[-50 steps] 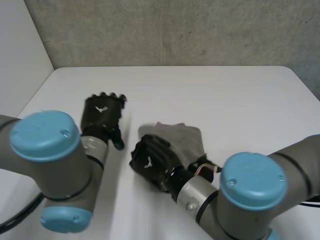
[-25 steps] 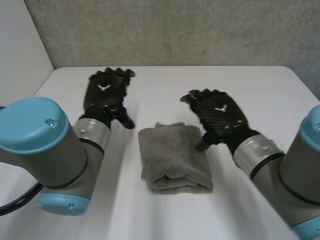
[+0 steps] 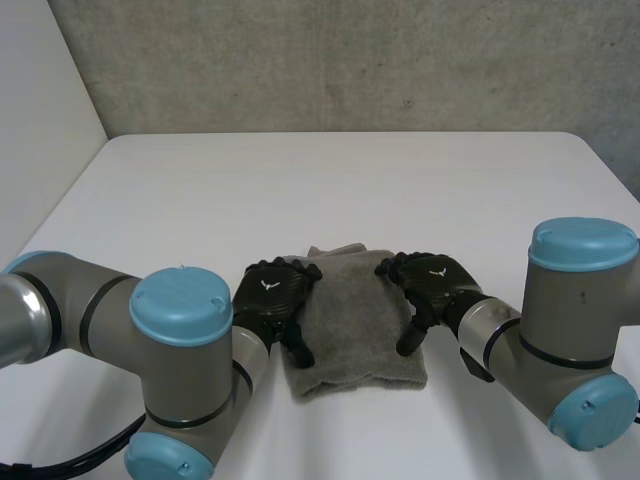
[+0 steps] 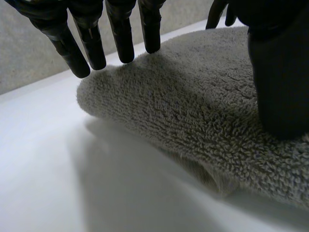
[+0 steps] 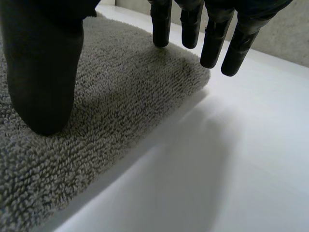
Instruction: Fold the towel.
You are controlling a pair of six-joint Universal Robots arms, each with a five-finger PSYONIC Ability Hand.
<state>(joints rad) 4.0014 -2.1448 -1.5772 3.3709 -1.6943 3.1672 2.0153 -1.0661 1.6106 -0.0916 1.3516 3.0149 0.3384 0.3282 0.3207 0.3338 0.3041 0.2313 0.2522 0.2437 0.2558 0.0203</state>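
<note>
Towel [image 3: 355,320]: grey terry, lying close to the near edge of the tabletop [image 3: 350,180], about midway between its left and right edges, well apart from the far edge and both far corners.

Progress, as judged: folding looks all but finished. The cloth is already a compact, thick rectangle of several layers, with nothing spread out flat. What seems left is tidying: pressing the stack down, squaring its sides, then lifting both hands clear.

Left hand [image 3: 270,295]: on the towel's left edge. Its fingers [image 4: 120,34] are straight and slightly spread, tips at the rounded far-left corner of the stack. Its thumb [image 4: 280,87] rests down on the top layer. No cloth is caught between them, so it reads as pressing, not gripping.

Right hand [image 3: 430,280]: mirrors it on the right edge. Its fingers [image 5: 212,43] are straight and a little apart, two tips over the pile and the others past the far-right corner. Its thumb [image 5: 43,82] is planted on the top surface. Nothing is pinched here either.

Towel condition:
- Looped pile, soft and thick.
- Left side is a rounded fold.
- Right side is a straighter, squarer edge.
- Near end shows stacked layers, slightly uneven.
- At the far end a small flap of a lower layer pokes out beyond the top one, so the stack is not quite aligned.
- Top surface is mostly smooth, dented a little under each thumb.
</note>
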